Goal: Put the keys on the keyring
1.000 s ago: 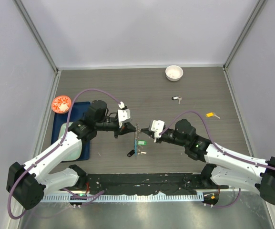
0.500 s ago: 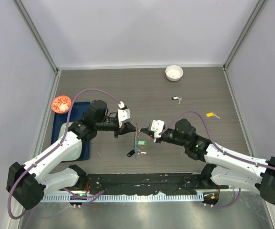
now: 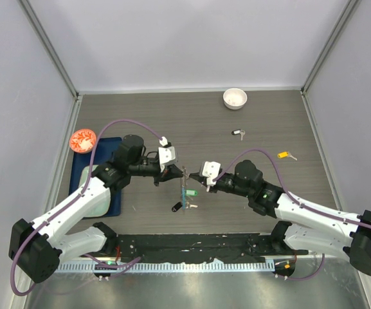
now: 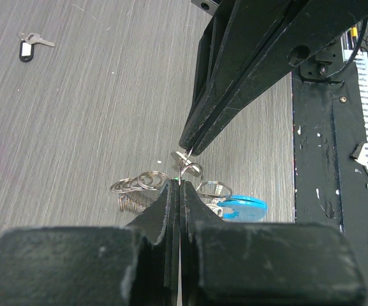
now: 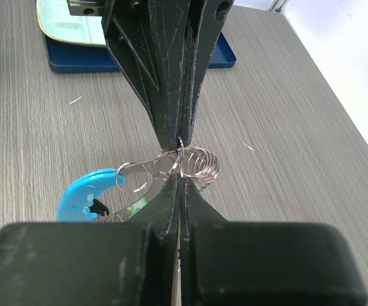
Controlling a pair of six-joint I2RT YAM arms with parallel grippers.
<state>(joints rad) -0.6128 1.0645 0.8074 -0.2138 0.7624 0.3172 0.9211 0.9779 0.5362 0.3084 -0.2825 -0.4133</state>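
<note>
Keyring lies just on the near side of the worktop's middle, pinched between both our arms. Our left gripper is clenched tight on a thin wire loop at the ring's far end. Our right gripper is clenched just as tight on a neighbouring loop, and the two sets of fingertips almost touch. From that knot the silver coils and the blue segment trail toward the near edge. A green tag, a black-tagged key and a plain silver key lie beneath them, loose on the worktop.

Over the last second almost nothing moves. Our right wrist holds still, and neither grip changes. We judge that we are in the fine work of prying or feeding a loop, not yet fetching a key.

Farther out, a yellow-tagged key lies toward the right edge. Beyond it, another black-tagged key rests well apart from the ring. We therefore judge the task unfinished. A white bowl stands by the far edge.
</note>
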